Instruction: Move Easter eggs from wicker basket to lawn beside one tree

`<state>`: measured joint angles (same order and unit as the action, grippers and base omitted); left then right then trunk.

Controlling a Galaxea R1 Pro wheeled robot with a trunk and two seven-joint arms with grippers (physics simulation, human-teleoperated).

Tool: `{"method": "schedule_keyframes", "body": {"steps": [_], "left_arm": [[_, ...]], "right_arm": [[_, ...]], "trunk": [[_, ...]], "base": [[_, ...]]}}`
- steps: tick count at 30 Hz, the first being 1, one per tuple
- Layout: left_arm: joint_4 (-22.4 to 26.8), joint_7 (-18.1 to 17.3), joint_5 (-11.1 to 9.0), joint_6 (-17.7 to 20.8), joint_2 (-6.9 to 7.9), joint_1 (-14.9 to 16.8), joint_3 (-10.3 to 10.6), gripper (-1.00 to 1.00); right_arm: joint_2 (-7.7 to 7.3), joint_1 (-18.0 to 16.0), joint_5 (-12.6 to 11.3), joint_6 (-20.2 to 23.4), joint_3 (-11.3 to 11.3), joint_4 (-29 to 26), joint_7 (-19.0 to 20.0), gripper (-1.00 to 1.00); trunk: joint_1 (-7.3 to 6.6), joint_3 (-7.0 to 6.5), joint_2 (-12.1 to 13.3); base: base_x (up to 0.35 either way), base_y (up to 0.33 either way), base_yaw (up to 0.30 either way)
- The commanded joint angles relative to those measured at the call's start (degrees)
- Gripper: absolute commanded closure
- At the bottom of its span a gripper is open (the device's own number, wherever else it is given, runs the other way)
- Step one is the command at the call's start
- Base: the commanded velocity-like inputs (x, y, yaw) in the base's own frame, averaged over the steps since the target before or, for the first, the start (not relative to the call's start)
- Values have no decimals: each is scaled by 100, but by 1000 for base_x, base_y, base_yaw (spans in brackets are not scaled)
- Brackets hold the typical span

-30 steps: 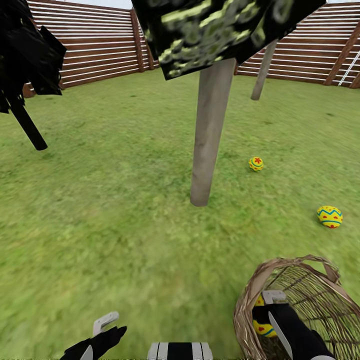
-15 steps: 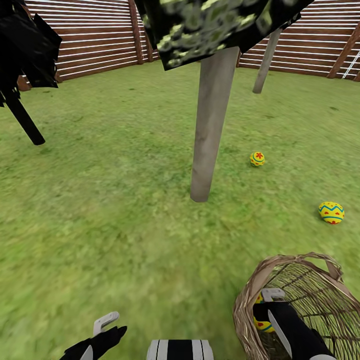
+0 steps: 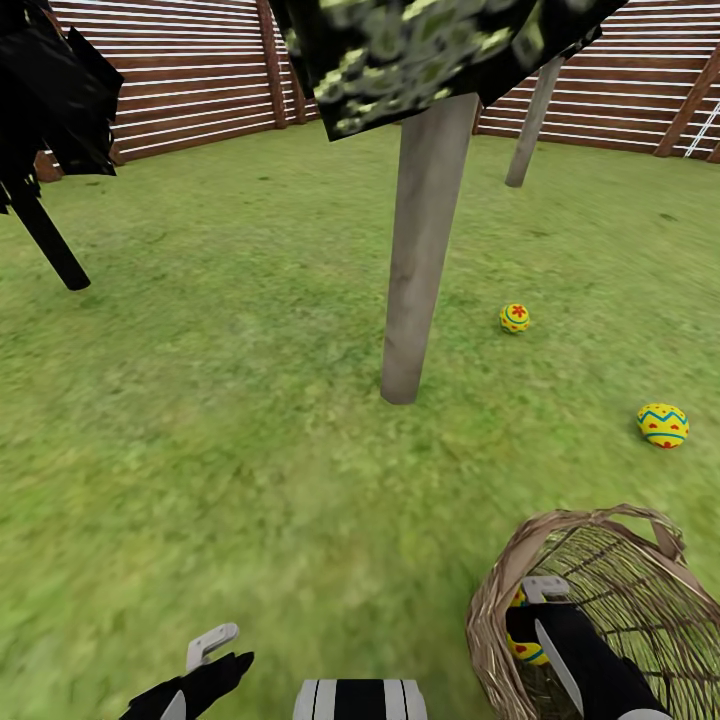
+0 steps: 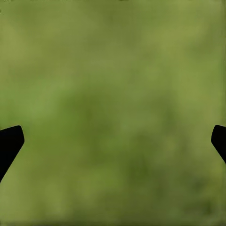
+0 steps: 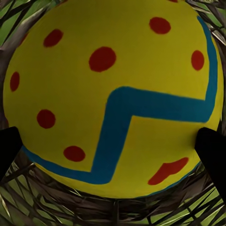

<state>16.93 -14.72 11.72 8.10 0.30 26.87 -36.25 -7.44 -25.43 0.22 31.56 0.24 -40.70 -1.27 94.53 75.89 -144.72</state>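
Left end effector: idle over the lawn at the near edge of the head view, fingers spread wide in the left wrist view, nothing between them
Tree: pale trunk planted mid-lawn, two eggs already out on the grass to its right, both the nearer egg and the farther egg apart from the trunk
Right end effector: reached into the tipped wicker basket, fingers either side of the last egg, contact unclear
Change: view steady since half a second ago, after a slight shift; the arms held still, so a grasp looks imminent
Hidden: fingertip contact, basket's far side cut off, canopy cropped
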Motion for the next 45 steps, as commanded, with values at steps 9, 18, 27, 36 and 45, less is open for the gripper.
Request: {"method": "schedule_keyframes", "body": {"steps": [9, 18, 27, 36, 45], "left_arm": [[12, -35, 49, 34, -4, 3, -48, -100], [9, -13, 57, 42, -4, 3, -43, -100], [1, -13, 67, 43, -13, 3, -40, -100], [-2, 1, 75, 38, -53, 3, -40, -100], [-2, 1, 76, 38, -57, 3, -40, -100]], "right_arm": [[6, 3, 119, 34, -6, 106, -22, 100], [14, 3, 119, 34, -6, 115, -22, 100], [20, 3, 119, 34, 0, 115, -22, 100], [23, 3, 119, 34, -3, 121, -29, 100], [23, 3, 119, 34, 2, 121, -31, 100]], "trunk": [[1, 4, -1], [-12, -106, 6], [-33, -284, 17], [-46, -394, 23], [-69, -594, 35]], "base": [[0, 0, 0], [0, 0, 0], [-248, 0, 0], [-8, 0, 0], [0, 0, 0]]}}
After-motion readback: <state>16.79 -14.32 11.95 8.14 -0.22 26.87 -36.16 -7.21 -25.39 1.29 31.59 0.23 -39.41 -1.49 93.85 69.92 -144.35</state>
